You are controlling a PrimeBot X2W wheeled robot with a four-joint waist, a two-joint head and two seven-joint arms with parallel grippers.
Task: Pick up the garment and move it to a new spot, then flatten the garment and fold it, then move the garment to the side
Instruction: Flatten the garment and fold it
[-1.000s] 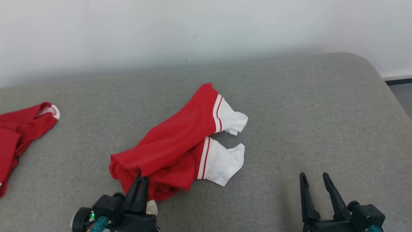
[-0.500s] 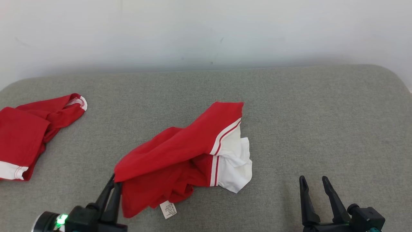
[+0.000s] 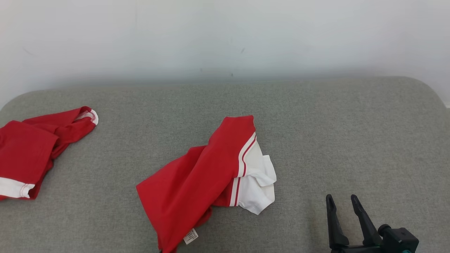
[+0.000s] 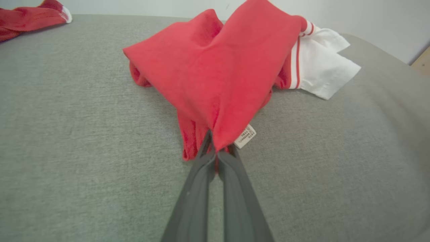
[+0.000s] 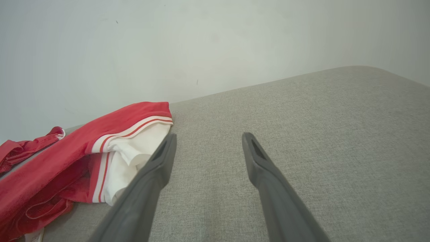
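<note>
Nearest to us, the left hand has its two dark fingers pressed together, and they pinch the near corner of the red garment. A small white label hangs just beside the pinch. The right hand is spread wide and holds nothing; it hovers over the bare grey padded surface.

The garment lies to the left of the right hand and a little farther from us, well apart from it. Its red body is bunched and doubled over itself. Its white ends with red stripes are on the side toward the right hand. Far to the left of the right hand, beyond the garment, a second red garment lies in a heap near the edge of the surface. Behind everything stands a pale wall.

We judge that the task is in its first step: the garment is gripped but most of it rests on the surface, and it is not flat. Flattening, folding and moving it aside are all left to do.

The left wrist view gives us the pinch itself and the cloth rising from the fingertips. The head view gives the layout, and it makes clear the gap between the right hand and the white ends, which the right wrist view draws as almost overlapping.
</note>
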